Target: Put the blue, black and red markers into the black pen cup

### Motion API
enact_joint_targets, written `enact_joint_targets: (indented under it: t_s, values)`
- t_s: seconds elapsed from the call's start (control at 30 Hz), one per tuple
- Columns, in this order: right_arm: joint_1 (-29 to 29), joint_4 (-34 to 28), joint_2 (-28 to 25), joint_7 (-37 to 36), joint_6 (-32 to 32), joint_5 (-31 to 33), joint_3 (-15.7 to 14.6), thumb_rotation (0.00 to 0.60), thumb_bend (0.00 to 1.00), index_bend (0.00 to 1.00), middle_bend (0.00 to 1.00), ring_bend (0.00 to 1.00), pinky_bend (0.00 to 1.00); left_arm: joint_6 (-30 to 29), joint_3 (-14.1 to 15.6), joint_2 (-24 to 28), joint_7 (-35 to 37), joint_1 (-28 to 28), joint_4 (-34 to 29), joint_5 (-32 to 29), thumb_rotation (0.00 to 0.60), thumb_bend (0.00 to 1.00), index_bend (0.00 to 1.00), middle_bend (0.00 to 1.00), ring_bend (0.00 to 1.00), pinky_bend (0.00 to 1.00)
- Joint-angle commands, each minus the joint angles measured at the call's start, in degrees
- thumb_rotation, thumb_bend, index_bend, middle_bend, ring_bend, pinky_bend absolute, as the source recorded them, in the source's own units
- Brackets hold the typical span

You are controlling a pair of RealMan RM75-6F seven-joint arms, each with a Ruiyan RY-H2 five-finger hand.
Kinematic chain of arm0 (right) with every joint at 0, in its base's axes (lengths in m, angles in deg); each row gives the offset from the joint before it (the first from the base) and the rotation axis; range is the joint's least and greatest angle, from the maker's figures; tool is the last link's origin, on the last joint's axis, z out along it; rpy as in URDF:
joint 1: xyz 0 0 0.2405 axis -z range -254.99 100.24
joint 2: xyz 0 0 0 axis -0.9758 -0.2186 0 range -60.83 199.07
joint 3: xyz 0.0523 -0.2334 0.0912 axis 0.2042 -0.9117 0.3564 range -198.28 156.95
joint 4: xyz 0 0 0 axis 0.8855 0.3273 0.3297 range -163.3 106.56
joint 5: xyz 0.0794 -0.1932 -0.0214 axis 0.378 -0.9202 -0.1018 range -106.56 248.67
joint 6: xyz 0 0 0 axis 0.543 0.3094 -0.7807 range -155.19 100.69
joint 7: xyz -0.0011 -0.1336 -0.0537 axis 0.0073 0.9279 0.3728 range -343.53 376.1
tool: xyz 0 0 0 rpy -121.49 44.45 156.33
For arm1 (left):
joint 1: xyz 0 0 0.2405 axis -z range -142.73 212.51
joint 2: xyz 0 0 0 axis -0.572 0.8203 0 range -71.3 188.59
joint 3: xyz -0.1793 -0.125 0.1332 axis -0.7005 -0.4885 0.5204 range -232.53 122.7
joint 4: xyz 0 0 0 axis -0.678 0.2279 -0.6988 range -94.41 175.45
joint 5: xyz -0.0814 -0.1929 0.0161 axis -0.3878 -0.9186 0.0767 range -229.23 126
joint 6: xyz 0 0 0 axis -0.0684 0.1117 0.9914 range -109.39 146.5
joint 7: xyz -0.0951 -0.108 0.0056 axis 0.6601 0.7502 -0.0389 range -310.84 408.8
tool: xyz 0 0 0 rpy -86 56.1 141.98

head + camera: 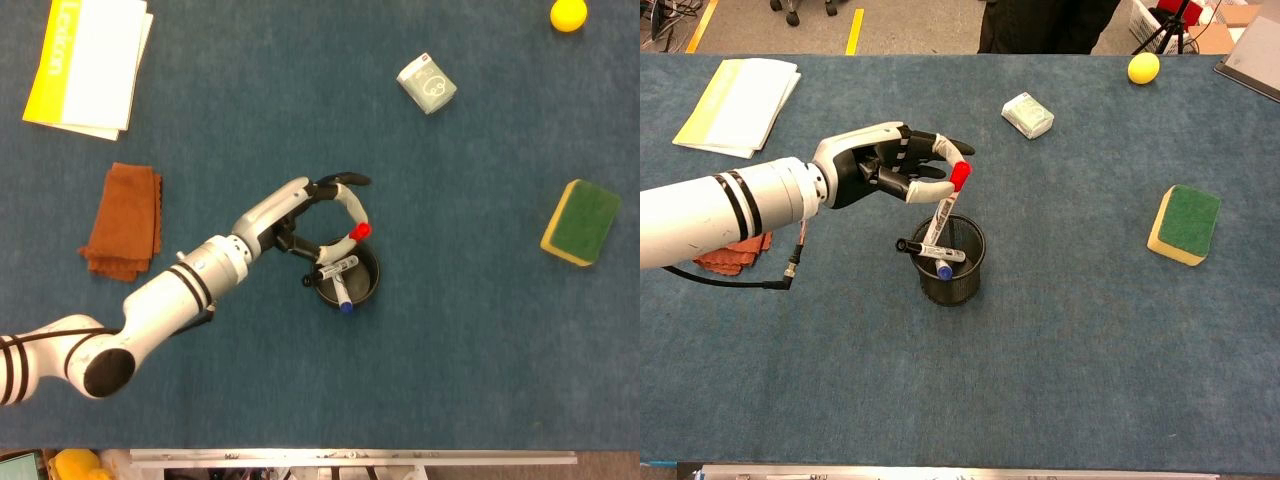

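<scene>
Left hand [898,166]: pinches the red marker [943,207] near its cap, other fingers spread.
Red marker: tilted, lower end inside the black pen cup [951,275].
Pen cup: mid-table, black marker [930,247] and blue marker [943,270] inside.

Markers [937,247] across pen cup [951,275] mouth

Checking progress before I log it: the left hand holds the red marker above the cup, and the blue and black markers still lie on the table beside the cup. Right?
Not quite. The blue marker and black marker are already in the black pen cup, as the chest view shows. The rest stands: the left hand holds the red marker over the cup.
</scene>
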Motion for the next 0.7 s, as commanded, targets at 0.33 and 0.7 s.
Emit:
enact_joint_targets:
  t_s: [0.33, 0.7]
  values:
    - [-0.09, -0.38, 0.19, 0.67, 0.33, 0.12, 0.24, 0.600, 0.34, 0.29, 0.22, 0.00, 0.00, -5.55, 3.27, 5.88, -6.13, -2.58, 2.39, 14.29, 0.600, 0.33, 0.04, 0.00, 0.00, 0.00]
    - [1.00, -0.54, -2.42, 4.95, -0.42, 3.26, -1.13, 0.600, 0.34, 0.29, 0.22, 0.00, 0.00, -15.93, 8.06, 13.61, -27.72, -9.22, 1.62, 13.46, 0.600, 0.33, 0.15, 0.00, 0.00, 0.00]
